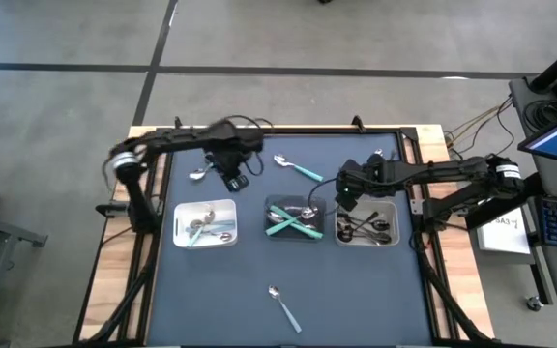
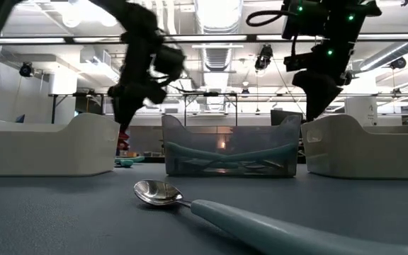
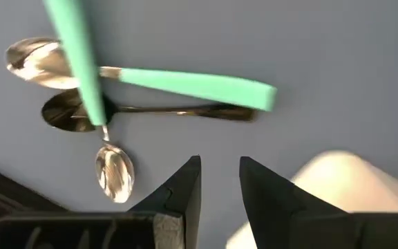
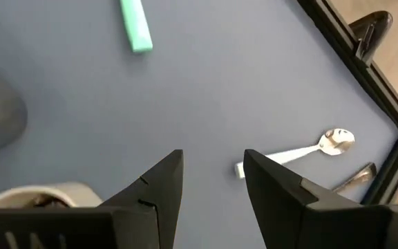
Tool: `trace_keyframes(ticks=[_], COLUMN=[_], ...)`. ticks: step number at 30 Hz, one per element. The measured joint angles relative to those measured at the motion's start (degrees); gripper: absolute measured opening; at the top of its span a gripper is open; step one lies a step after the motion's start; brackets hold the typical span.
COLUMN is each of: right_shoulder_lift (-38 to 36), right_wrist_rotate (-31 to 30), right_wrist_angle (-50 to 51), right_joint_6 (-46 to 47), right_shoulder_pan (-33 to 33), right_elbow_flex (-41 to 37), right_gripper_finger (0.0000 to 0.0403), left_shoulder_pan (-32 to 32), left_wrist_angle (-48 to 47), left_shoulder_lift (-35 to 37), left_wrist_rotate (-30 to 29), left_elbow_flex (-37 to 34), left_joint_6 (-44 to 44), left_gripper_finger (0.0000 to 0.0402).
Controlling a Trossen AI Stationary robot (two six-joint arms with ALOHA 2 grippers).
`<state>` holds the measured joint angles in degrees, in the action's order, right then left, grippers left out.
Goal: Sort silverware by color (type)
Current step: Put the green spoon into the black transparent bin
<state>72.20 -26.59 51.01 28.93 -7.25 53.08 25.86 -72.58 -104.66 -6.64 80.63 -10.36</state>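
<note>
Left tool (image 1: 237, 180) hovers over the far-left part of the counter (image 1: 220, 290), its two dark fingers (image 3: 185, 194) a narrow gap apart and pinching nothing. Just ahead of it in its wrist view lie a dark spoon (image 3: 144, 111) and a teal-handled spoon (image 3: 185, 84) side by side, with a second teal-handled spoon (image 3: 81, 62) crossing both near their bowls; whether that one rests on them or hangs above them I cannot tell.

To take one cleanly, I would pick the piece lying on top first and come down on a free stretch of handle, away from the crossing point, with the fingers square across the handle so it does not twist out. The gap looks tight, so it may pay to spread the fingers a little before descending.

Moving rightward, three trays sit in a row: the left tray (image 1: 180, 237) with shiny pieces, the middle tray (image 1: 271, 237) holding teal-handled pieces, the right tray (image 1: 340, 240) with dark ones. A teal-handled spoon (image 1: 298, 169) lies loose beyond the middle tray, and another teal-handled spoon (image 1: 283, 305) lies alone near the front edge.

Right tool (image 1: 344, 198) hangs above the counter just beyond the right tray, its fingers (image 4: 159, 190) partly open and empty. Past it, near the far-right corner, lie a white-handled spoon (image 4: 299, 152) and a dark handle (image 4: 354, 177) close to the rim.
</note>
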Motion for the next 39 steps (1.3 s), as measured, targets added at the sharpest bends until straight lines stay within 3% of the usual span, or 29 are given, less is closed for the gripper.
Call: trace_keyframes(ticks=[5, 12, 18, 27, 39], right_shoulder_lift=[0.0, 0.1, 0.1, 0.1, 0.1], right_wrist_rotate=[0.0, 0.0, 0.0, 0.0, 0.0], right_wrist_angle=[-4.0, -10.2, -13.9, -14.9, -15.3], right_joint_6=[0.0, 0.0, 0.0, 1.0, 5.6], right_shoulder_pan=[-2.3, -5.0, -6.6, -9.3, -11.6], right_elbow_flex=[0.0, 0.0, 0.0, 0.0, 0.0], right_gripper_finger=[0.0146, 0.0146, 0.0146, 0.0146, 0.0146], left_shoulder_pan=[7.0, 16.0, 20.5, 20.7, 20.8], left_wrist_angle=[11.3, 22.6, 26.9, 26.6, 27.0], left_shoulder_lift=[7.6, 8.7, 6.1, 4.5, 4.7], left_wrist_rotate=[-1.7, -4.8, -4.6, -4.4, -4.2], left_elbow_flex=[-11.6, -18.8, -19.5, -19.5, -19.5], left_joint_6=[-2.4, 0.3, 4.6, 11.3, 12.3], left_gripper_finger=[0.0083, 0.0083, 0.0086, 0.0088, 0.0088])
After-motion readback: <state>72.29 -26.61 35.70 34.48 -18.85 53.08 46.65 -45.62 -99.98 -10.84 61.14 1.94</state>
